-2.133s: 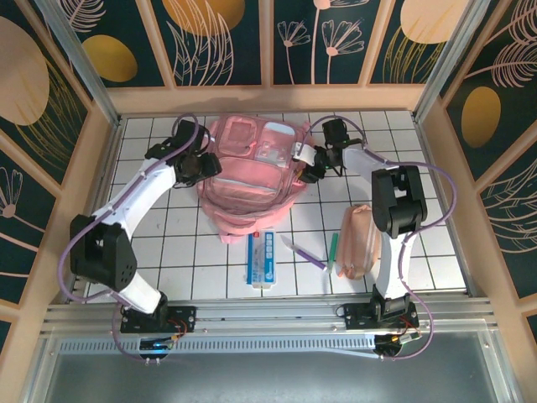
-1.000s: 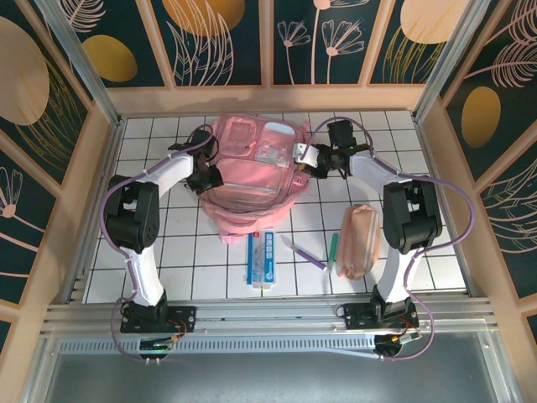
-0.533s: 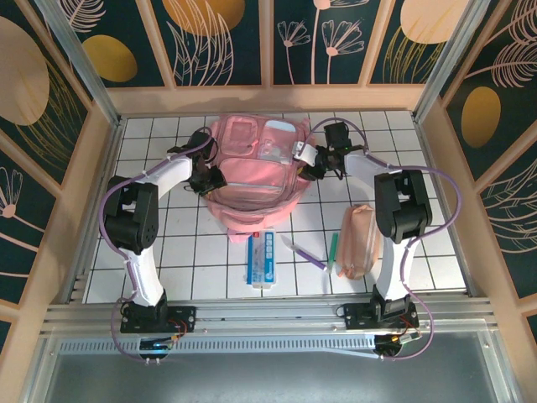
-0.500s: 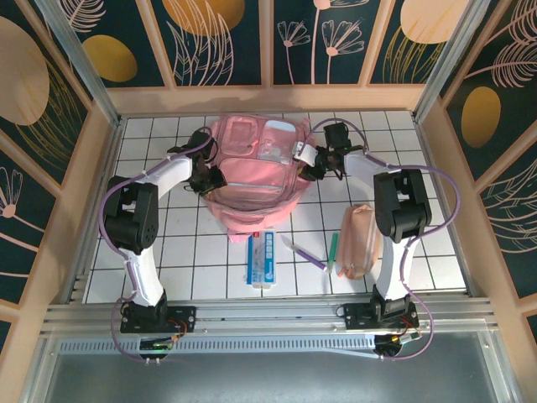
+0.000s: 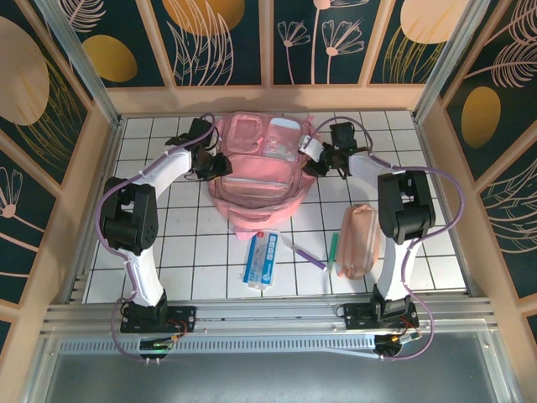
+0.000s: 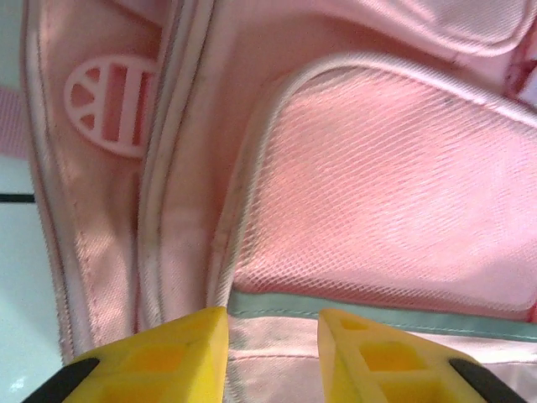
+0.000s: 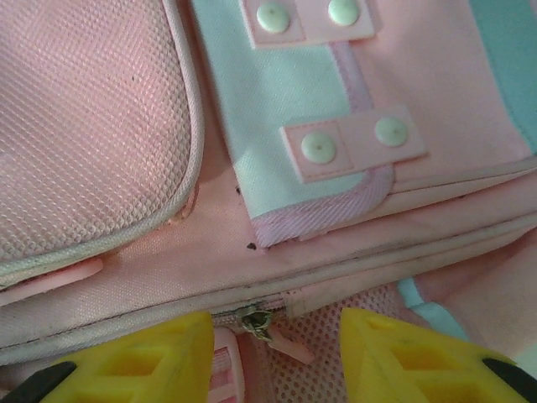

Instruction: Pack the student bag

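Observation:
The student bag (image 5: pixel 256 164), a large pink backpack, lies front-up at the back middle of the table. My left gripper (image 5: pixel 220 165) is against its left side. Its yellow fingers (image 6: pixel 168 357) stand apart over flat pink fabric and a grey strip (image 6: pixel 377 317), pinching nothing. My right gripper (image 5: pixel 312 159) is at the bag's right side. In the right wrist view it (image 7: pixel 277 323) is open, and a small metal zipper slider (image 7: pixel 256 321) with a pink pull lies between the fingers, untouched. A pale snap-tab pocket (image 7: pixel 277 168) sits just beyond.
A peach pencil pouch (image 5: pixel 358 241) lies by the right arm. A flat blue-and-white pack (image 5: pixel 263 258), a purple pen (image 5: pixel 304 253) and a green pen (image 5: pixel 332 249) lie on the white tiled table (image 5: pixel 185 252) in front of the bag. Wooden walls enclose the table.
The bag has shifted slightly to the right with both grippers at its sides. The blue-and-white pack now lies slightly tilted. The left jaws have narrowed a little.

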